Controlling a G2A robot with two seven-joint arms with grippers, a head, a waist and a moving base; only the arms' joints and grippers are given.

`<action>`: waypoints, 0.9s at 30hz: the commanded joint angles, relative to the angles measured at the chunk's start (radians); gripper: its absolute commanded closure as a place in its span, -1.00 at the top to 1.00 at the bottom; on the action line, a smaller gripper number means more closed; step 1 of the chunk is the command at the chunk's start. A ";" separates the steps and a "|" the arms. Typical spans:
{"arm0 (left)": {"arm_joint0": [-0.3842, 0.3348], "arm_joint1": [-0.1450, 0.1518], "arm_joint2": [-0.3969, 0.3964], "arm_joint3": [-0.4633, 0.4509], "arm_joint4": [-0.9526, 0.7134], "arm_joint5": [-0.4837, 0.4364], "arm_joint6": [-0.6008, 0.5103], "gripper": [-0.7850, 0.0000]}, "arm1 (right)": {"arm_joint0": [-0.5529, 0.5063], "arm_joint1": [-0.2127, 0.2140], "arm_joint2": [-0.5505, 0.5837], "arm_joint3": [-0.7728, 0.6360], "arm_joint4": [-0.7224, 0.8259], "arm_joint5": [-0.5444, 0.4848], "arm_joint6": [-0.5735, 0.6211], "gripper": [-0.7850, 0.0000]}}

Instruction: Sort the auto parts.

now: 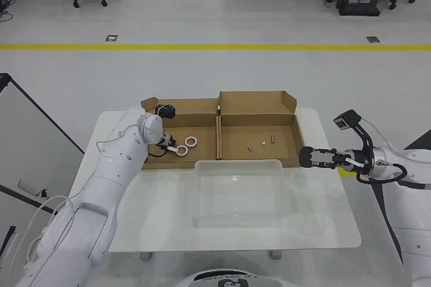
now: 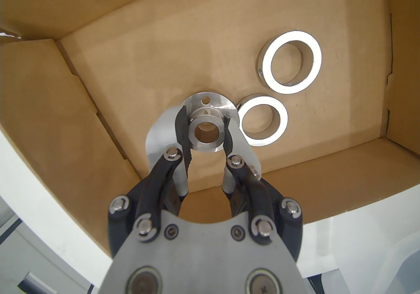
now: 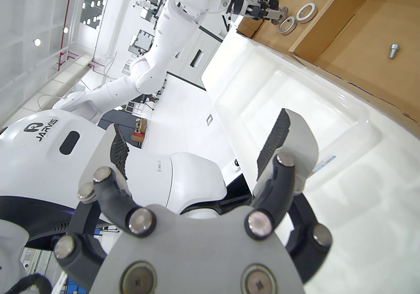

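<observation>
My left gripper (image 2: 205,121) is shut on a silver flanged hub (image 2: 210,103), holding it by the collar low over the floor of the left cardboard box (image 2: 137,55). Two silver rings (image 2: 263,120) (image 2: 288,61) lie flat right beside it, the nearer one almost touching the flange. From above, the left gripper (image 1: 169,143) sits by the rings (image 1: 182,150) (image 1: 192,141). My right gripper (image 3: 200,119) stands open with nothing in it, off the right box's outer end (image 1: 307,157). Three small screws (image 1: 251,148) (image 1: 271,139) lie in the right box (image 1: 258,115).
A clear plastic tray (image 1: 237,192) sits on the white table in front of the two boxes. A cardboard wall (image 1: 218,133) divides the boxes. Three screws lie on the right box's floor, beyond the tray's rim (image 3: 328,101).
</observation>
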 commanded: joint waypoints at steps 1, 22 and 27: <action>-0.009 -0.004 0.009 0.020 -0.004 0.000 0.002 -1.00 | 0.000 0.000 0.000 0.000 0.000 0.000 0.000 1.00; -0.067 -0.026 0.035 0.125 -0.079 -0.056 0.029 1.00 | 0.000 0.000 0.000 0.000 0.000 0.000 0.000 1.00; -0.044 -0.011 0.008 0.041 -0.103 -0.094 0.010 1.00 | 0.000 0.000 0.000 0.000 0.000 0.000 0.000 1.00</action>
